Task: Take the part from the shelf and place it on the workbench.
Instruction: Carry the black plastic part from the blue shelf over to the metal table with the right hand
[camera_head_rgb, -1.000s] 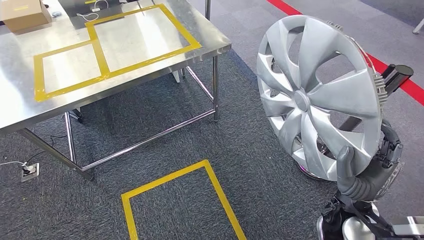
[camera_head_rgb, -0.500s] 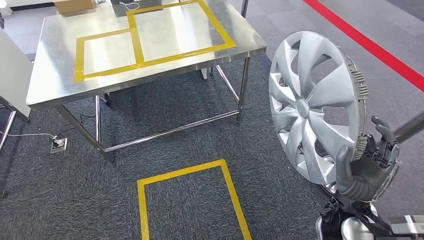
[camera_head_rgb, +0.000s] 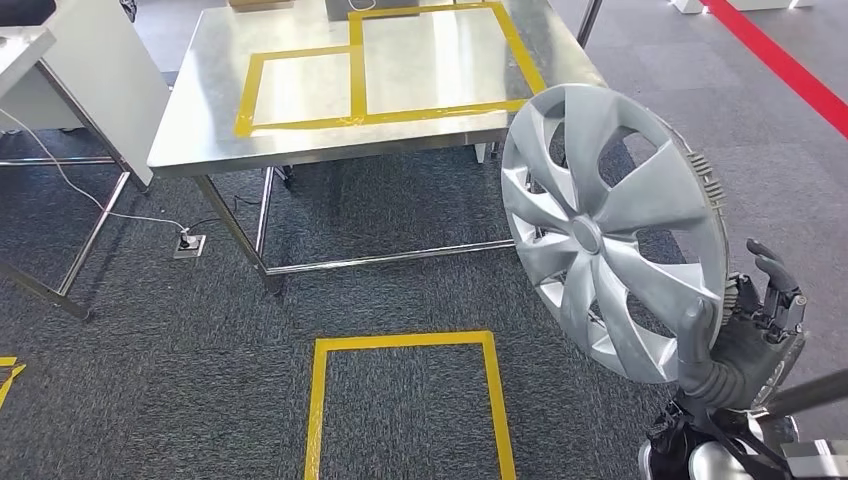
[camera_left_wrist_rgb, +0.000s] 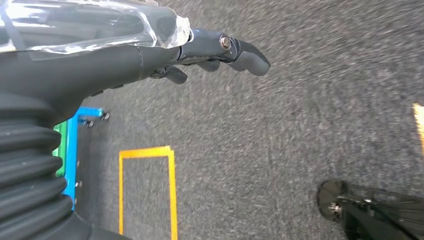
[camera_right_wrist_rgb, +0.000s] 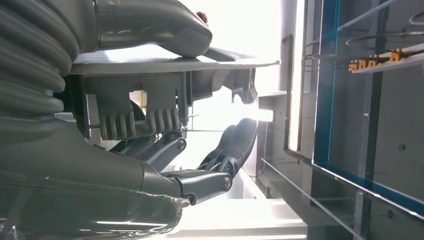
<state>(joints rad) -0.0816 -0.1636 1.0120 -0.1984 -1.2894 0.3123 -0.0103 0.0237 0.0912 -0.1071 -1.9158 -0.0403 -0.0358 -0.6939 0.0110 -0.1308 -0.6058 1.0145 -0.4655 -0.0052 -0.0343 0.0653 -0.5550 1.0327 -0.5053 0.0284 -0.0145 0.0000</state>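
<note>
**Hubcap held on edge at my right, workbench ahead**

While the right hand (camera_head_rgb: 745, 345) grips the silver hubcap (camera_head_rgb: 610, 225) by its lower rim, thumb on the spoked face and fingers behind, I see the part standing nearly on edge, low on my right side. Its face points toward my left and slightly up, toward the camera; the disc leans so that its top edge tips away toward the left. From the right wrist, the rim's clip teeth sit between thumb and fingers.

My left hand (camera_left_wrist_rgb: 210, 55) hangs over the grey carpet (camera_head_rgb: 150, 380), holding nothing, its fingers loosely curled and slightly apart.

On the floor just ahead of me lies a rectangle of yellow tape (camera_head_rgb: 405, 345). Beyond it stands the steel workbench (camera_head_rgb: 210, 110), its top marked with two yellow taped boxes side by side. The hubcap's upper edge overlaps the bench's near right corner in my view, though it is well short of the tabletop. A red floor line (camera_head_rgb: 790, 65) runs at far right.
</note>
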